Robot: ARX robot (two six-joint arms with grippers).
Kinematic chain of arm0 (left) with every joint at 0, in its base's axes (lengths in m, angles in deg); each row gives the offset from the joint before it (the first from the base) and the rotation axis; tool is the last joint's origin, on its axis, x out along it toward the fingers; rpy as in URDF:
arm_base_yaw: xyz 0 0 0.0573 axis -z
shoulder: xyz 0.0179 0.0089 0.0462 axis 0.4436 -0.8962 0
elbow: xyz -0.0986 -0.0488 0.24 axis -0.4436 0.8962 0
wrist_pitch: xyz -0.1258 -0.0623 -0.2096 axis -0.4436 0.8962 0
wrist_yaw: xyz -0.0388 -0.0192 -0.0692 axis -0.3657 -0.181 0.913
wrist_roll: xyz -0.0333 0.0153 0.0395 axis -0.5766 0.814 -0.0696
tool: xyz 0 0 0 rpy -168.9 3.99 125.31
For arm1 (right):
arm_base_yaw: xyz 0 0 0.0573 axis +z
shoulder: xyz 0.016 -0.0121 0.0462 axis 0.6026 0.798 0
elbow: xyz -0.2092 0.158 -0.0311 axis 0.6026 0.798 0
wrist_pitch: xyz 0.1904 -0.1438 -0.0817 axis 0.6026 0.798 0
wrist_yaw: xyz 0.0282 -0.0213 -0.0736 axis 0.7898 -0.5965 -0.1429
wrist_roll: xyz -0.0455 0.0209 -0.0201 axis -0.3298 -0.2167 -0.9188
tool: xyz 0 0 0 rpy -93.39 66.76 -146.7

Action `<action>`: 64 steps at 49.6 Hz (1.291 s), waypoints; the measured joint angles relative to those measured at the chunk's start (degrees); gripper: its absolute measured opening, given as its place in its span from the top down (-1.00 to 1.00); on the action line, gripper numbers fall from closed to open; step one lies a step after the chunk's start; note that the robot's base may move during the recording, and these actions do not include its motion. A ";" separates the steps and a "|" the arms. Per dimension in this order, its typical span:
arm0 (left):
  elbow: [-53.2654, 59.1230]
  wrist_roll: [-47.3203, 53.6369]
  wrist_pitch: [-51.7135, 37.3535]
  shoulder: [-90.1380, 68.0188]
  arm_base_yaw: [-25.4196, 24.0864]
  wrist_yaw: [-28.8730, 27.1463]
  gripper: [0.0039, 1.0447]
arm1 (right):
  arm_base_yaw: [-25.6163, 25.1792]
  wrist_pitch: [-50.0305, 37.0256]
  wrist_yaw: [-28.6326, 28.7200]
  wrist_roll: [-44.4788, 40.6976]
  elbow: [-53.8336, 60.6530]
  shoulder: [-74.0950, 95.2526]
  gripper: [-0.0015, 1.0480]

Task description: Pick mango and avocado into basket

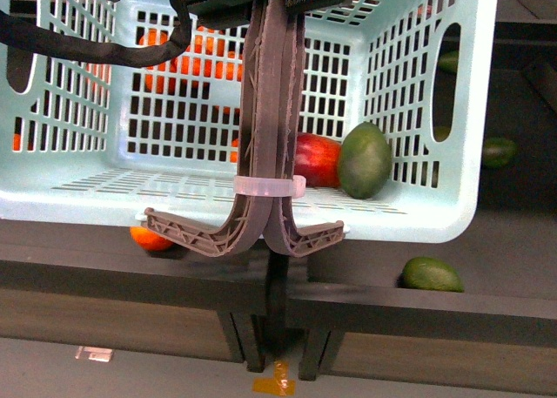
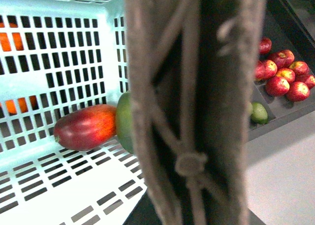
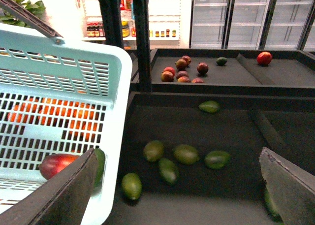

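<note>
the left hand's grip could not be made out; the brown-grey handle point(image 2: 197, 107) ran up the middle of its close, blurred view. the right hand point(image 3: 177, 185) hung wide open and empty over loose green fruit. the mango point(image 1: 315, 158) and avocado point(image 1: 365, 160) lay touching inside the basket point(image 1: 418, 219), the mango partly hidden behind the handle.

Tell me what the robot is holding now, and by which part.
The left jaws hold the basket by its swing handle. The right jaws are open and empty.
</note>
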 joint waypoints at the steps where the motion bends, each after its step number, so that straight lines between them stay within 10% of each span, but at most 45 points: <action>1: 0.00 0.00 0.00 0.00 0.00 0.07 0.91 | -0.02 0.02 0.04 0.00 0.00 0.00 -0.89; 64: -0.04 -0.07 0.07 0.09 0.02 -0.31 0.91 | -0.07 0.13 0.35 -0.02 0.00 0.00 -0.85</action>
